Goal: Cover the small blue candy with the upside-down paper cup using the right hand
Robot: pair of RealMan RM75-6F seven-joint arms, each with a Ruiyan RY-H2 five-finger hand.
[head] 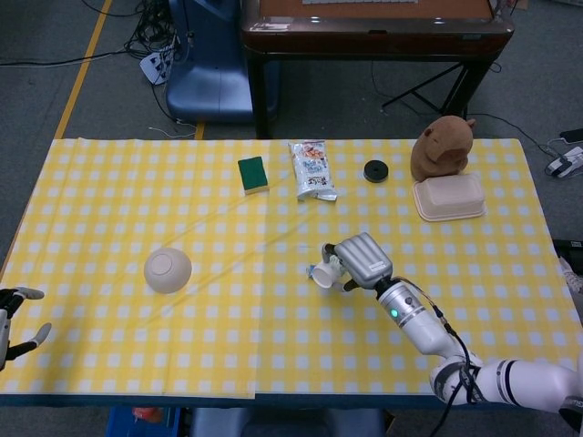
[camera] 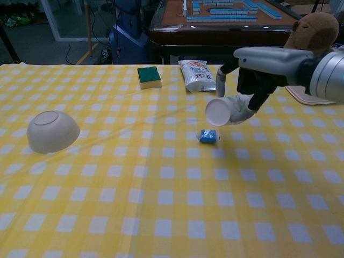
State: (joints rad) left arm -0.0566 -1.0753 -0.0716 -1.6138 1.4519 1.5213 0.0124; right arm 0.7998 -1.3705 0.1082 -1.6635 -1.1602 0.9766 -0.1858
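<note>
Candy (camera: 208, 136): small, blue, on the yellow checked tablecloth (camera: 161, 204); uncovered
Paper cup (camera: 224, 110): tipped sideways in the air, just above the candy
Right hand (camera: 252, 80): fingers clasp the cup
Left hand (head: 16, 319): fingers spread, holding nothing, at the table's edge

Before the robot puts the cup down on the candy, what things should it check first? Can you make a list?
1. Right hand holds the paper cup: ok.
2. Cup lifted off the table: ok.
3. Cup over the blue candy: roughly, just above and behind it; ok.
4. Cup mouth facing down: not ok, it lies tilted on its side.
5. Candy uncovered, nothing touching it: ok.
6. Left hand far away at the table edge: ok.
</note>
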